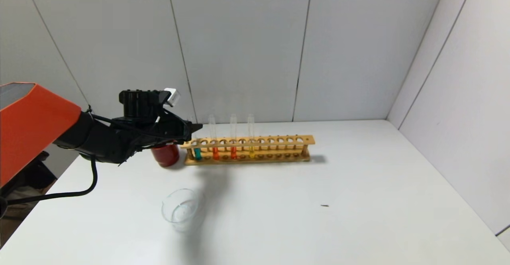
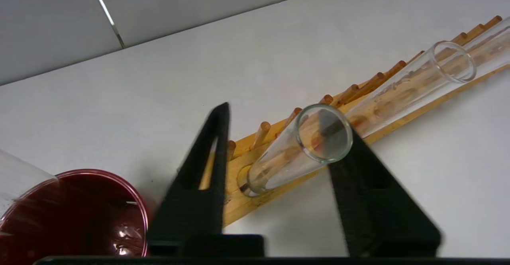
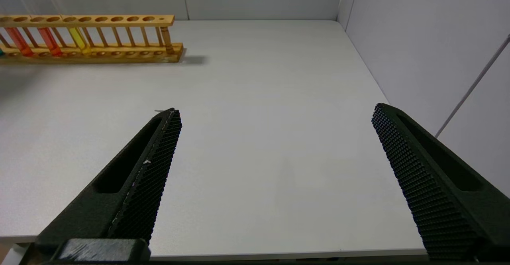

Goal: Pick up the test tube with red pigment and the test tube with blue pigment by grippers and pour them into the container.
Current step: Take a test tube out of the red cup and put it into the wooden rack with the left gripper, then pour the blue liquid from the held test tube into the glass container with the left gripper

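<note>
The test tube with blue pigment (image 1: 197,152) stands in the end hole of the wooden rack (image 1: 279,142). The test tube with red pigment (image 1: 215,152) stands beside it. My left gripper (image 1: 198,127) is at the top of the blue tube. In the left wrist view the gripper (image 2: 279,125) is open, and the tube (image 2: 295,149) stands between its fingers, close against one of them. The red-pigment tube (image 2: 414,85) is just beyond. The container (image 1: 183,211), a clear glass dish, sits near the front of the table. My right gripper (image 3: 277,111) is open and empty over bare table.
A dark red cup (image 1: 165,155) stands just left of the rack's end, under my left arm, and also shows in the left wrist view (image 2: 79,217). Tubes with deeper red (image 1: 233,152) and yellow (image 1: 251,152) liquid stand farther along the rack. Walls close the back and right.
</note>
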You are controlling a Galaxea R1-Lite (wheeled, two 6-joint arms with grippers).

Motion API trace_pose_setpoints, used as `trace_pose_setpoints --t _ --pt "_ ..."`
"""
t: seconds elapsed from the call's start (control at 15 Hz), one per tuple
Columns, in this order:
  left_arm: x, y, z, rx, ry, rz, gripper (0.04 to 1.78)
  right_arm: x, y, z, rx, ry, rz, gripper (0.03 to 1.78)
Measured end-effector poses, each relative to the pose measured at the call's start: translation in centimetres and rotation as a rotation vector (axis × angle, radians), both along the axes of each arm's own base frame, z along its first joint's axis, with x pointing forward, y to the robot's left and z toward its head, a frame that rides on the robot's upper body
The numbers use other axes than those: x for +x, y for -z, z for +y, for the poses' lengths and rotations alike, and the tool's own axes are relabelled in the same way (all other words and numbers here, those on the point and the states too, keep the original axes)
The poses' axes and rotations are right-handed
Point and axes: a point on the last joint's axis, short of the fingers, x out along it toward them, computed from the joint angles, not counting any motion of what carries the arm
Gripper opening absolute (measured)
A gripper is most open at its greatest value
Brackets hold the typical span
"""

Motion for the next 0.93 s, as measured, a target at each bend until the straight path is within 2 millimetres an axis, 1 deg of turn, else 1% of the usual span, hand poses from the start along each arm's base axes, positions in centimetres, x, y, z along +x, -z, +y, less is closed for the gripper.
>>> trace_pose_setpoints --t 0.07,0.13,0.2,0.4,0.53,0.6,0.73,0.93 --pt "0.0 0.0 0.0 0.0 -0.001 0.001 0.52 0.0 0.0 0.0 0.0 0.0 0.0 1.75" --pt "0.0 0.0 0.0 0.001 -0.001 0.001 0.4 0.0 0.0 0.0 0.0 0.0 0.0 1.75" --pt "0.0 0.0 0.0 0.003 -0.005 -0.002 0.34 0.0 0.0 0.0 0.0 0.0 0.0 1.75" --pt "-0.2 -0.4 -0.2 0.005 -0.006 -0.009 0.33 0.0 0.0 0.0 0.0 0.0 0.0 1.75" --pt "-0.4 -1.3 -0.4 0.01 -0.014 -0.03 0.33 0.0 0.0 0.0 0.0 0.0 0.0 1.75" --pt "-0.6 -2.0 -0.4 0.011 -0.018 -0.041 0.33 0.0 0.0 0.0 0.0 0.0 0.0 1.75" --pt "-1.2 -4.0 -0.3 0.011 -0.022 -0.067 0.33 0.0 0.0 0.0 0.0 0.0 0.0 1.75" --pt "-2.9 -7.8 -0.1 0.001 -0.02 -0.123 0.33 0.0 0.0 0.0 0.0 -0.001 0.0 1.75"
